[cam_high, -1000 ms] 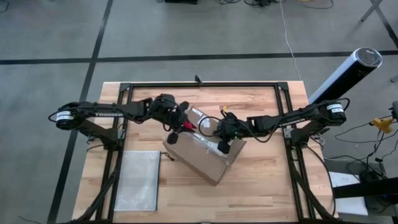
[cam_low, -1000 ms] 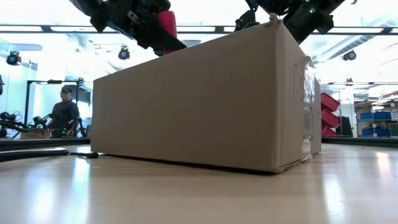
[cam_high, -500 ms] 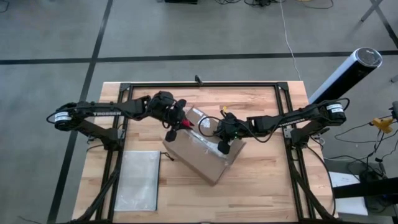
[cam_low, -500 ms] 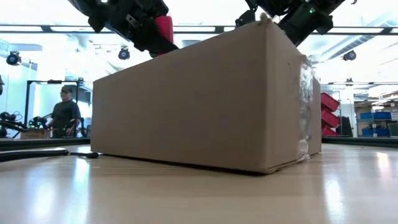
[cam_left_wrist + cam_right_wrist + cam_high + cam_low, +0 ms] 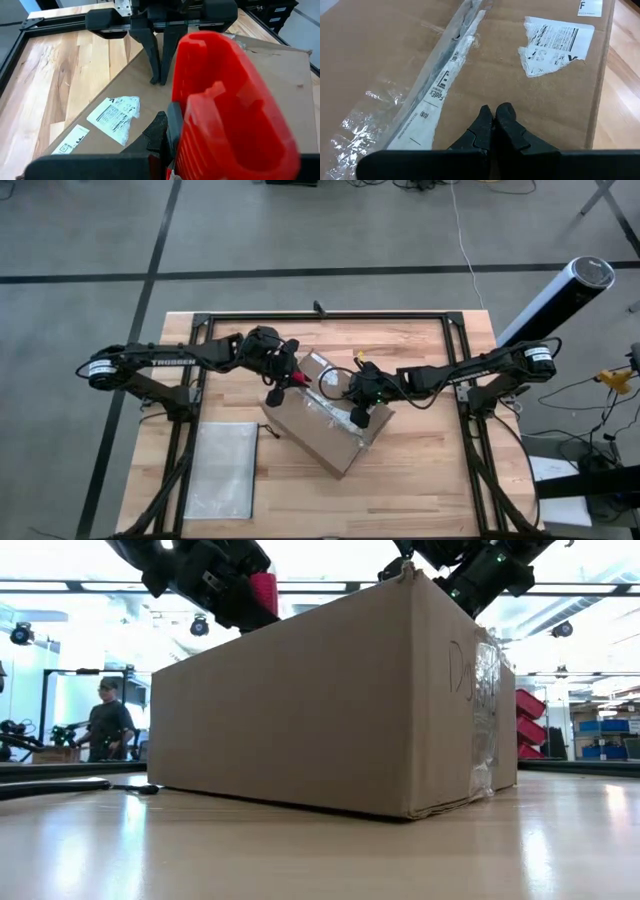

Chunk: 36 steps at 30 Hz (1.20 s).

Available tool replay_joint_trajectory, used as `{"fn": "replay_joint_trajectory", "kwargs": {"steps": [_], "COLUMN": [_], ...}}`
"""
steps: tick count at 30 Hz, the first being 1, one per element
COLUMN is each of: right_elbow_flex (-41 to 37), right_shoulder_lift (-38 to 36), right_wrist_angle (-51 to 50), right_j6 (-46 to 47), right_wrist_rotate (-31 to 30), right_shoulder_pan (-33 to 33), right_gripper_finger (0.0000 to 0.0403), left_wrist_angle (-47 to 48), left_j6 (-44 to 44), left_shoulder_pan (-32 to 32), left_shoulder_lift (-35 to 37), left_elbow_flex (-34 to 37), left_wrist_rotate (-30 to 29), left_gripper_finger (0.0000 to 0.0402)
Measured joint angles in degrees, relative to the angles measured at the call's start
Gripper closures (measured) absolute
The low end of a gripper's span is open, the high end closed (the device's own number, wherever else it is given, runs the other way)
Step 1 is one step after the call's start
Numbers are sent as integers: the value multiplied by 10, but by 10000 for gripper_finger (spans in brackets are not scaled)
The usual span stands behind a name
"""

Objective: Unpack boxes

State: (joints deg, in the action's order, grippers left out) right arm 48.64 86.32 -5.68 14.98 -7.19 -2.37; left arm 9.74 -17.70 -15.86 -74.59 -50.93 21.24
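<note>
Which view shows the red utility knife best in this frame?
The left wrist view: the red utility knife fills it, clamped in the left gripper above the box. The high view shows only a small red spot; the low view shows a red sliver; the right wrist view shows none of it.

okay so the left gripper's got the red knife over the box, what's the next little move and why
Probably lower the knife in the left gripper to the taped seam and start slicing. The box is sealed, and the shut right gripper presses its top.
</note>
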Motion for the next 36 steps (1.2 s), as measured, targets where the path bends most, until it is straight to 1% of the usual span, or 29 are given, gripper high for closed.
{"fn": "replay_joint_trajectory", "kwargs": {"steps": [10,14,17,32,36], "right_elbow_flex": [0,-3,-5,-3,-2], "right_shoulder_lift": [0,-1,-1,1,9], "right_wrist_angle": [4,47,100,220,218], "right_j6": [0,-11,-20,-45,-51], "right_wrist_rotate": [2,9,48,202,248], "right_shoulder_pan": [0,-2,-2,-40,-60], "right_gripper_finger": [403,403,403,403,403], "left_wrist_angle": [-1,1,4,-4,-7], "left_j6": [-8,-8,-6,-3,-3], "left_shoulder_pan": [-8,-9,-10,-10,-9], "left_shoulder_lift": [11,7,7,7,7], "left_elbow_flex": [2,2,2,2,2], "left_wrist_rotate": [1,0,-2,-2,-1], "left_gripper_finger": [369,369,369,369,369]}}
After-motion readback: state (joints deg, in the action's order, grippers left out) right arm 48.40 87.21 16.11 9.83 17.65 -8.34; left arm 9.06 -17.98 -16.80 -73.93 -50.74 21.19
